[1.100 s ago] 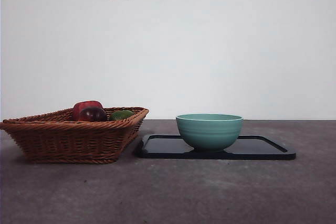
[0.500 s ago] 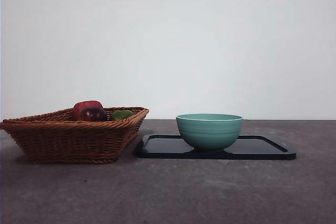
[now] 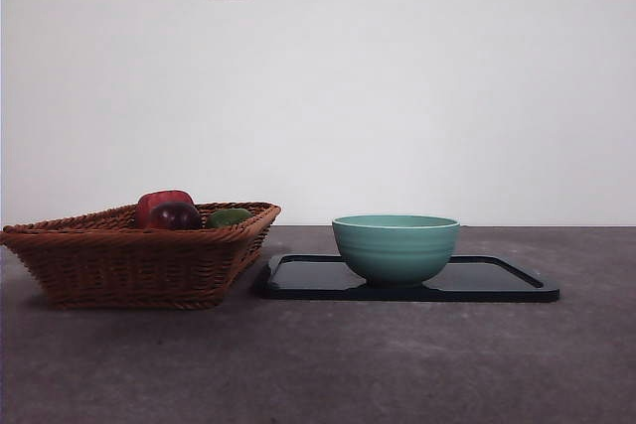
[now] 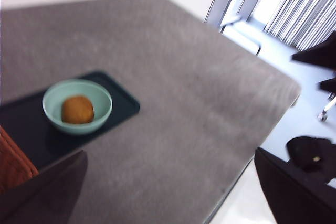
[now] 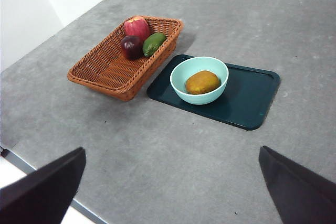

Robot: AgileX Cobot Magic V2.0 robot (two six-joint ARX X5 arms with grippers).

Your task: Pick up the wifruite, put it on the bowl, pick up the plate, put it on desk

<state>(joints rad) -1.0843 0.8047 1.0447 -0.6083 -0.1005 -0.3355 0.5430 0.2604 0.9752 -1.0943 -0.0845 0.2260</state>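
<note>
Holding both pincers high above the counter point(image 5: 157, 145), jaws spread wide, gripping nothing: left pincer point(image 4: 170, 192), right pincer point(image 5: 170, 192). I am seeing the wifruite point(image 5: 202, 82) lying inside the bowl point(image 5: 181, 85) on the dark tray point(image 5: 252, 98).

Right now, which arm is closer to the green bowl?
Left, probably, though barely. The left gripper hovers high beside the bowl; the right gripper hovers high, slightly farther back.

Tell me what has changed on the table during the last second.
Nothing visibly changed. The bowl stays on the tray, the basket beside it, and no arm enters the front view.
</note>
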